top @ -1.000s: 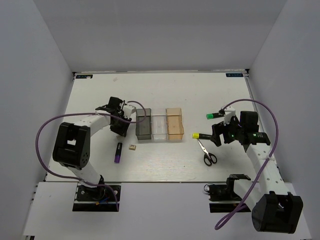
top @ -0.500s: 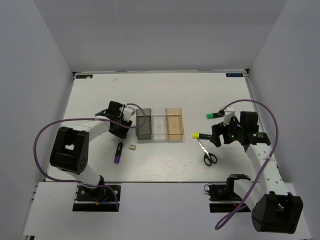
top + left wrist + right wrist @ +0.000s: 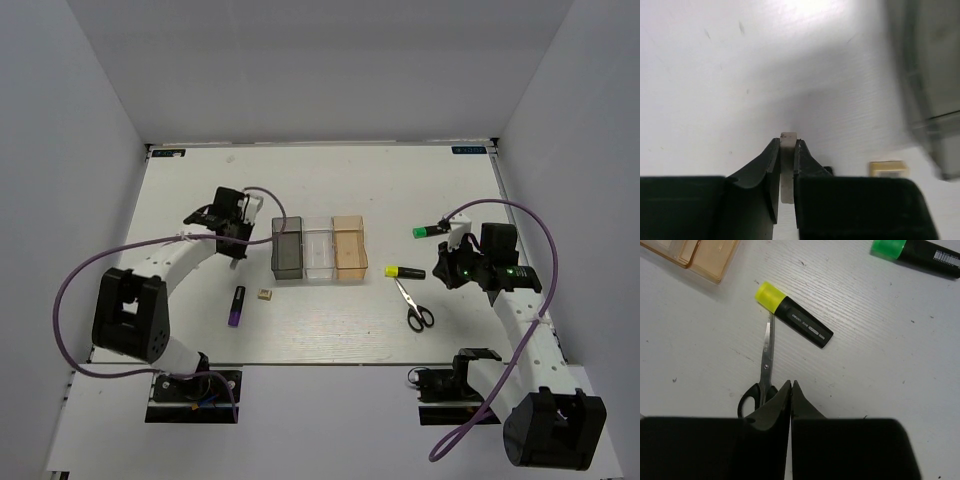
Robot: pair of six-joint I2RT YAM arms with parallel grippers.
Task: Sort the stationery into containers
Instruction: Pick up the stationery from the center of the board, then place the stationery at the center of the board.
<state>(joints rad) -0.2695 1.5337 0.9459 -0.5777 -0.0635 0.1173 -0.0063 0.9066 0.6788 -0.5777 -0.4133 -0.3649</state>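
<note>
Left end effector [image 3: 786, 150] pinching a thin white piece [image 3: 788, 139]; right end effector [image 3: 790, 387] pressed together, empty.
Writing: white print on the yellow-capped marker [image 3: 800, 322] is unreadable; the green-capped marker [image 3: 920, 251] has a barcode label. Both lie with the scissors [image 3: 767, 360] well right of the grey bin [image 3: 275, 248]. A second ago the right jaws were spread at the yellow marker. The left wrist and top views show the pinch. Tan eraser [image 3: 886, 168] is on the table [image 3: 200, 180], near-left of the bin.
</note>
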